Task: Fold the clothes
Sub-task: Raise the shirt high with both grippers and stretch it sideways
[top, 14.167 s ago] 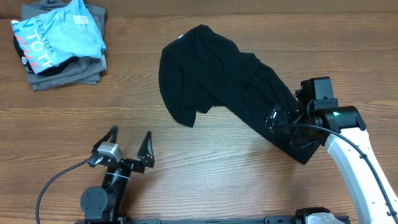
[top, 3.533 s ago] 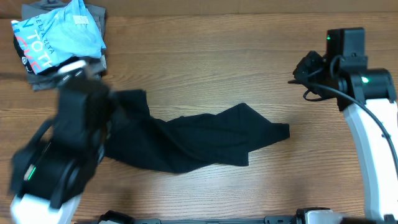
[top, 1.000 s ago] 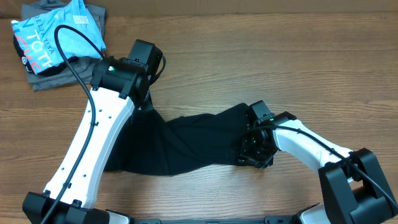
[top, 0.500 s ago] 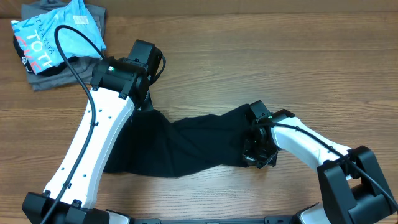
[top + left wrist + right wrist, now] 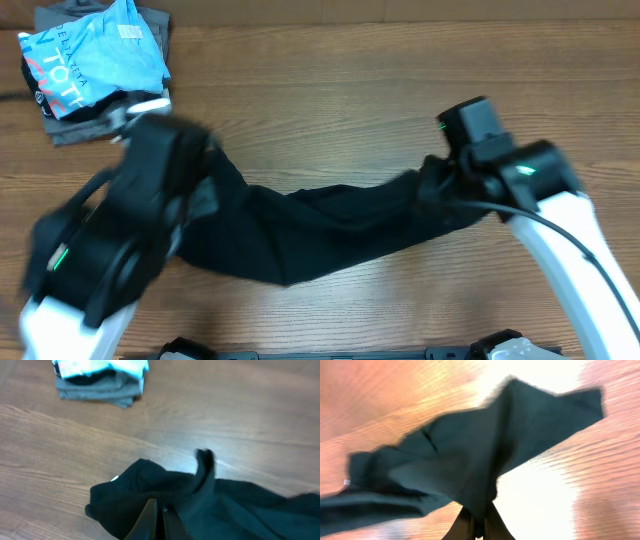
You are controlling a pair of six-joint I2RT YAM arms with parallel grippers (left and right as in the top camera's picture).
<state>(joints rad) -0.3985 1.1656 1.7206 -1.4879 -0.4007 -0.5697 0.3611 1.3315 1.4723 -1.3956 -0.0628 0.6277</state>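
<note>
T-shirt (image 5: 320,225) stretched across table (image 5: 330,90) middle. Left gripper (image 5: 159,519) clamped tight on 1 end, right gripper (image 5: 479,526) on other. Pile (image 5: 100,75) at far-left corner.

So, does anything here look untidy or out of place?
The black T-shirt is not flat: it stretches as a twisted, bunched band between the left gripper and the right gripper, both shut on it.
</note>
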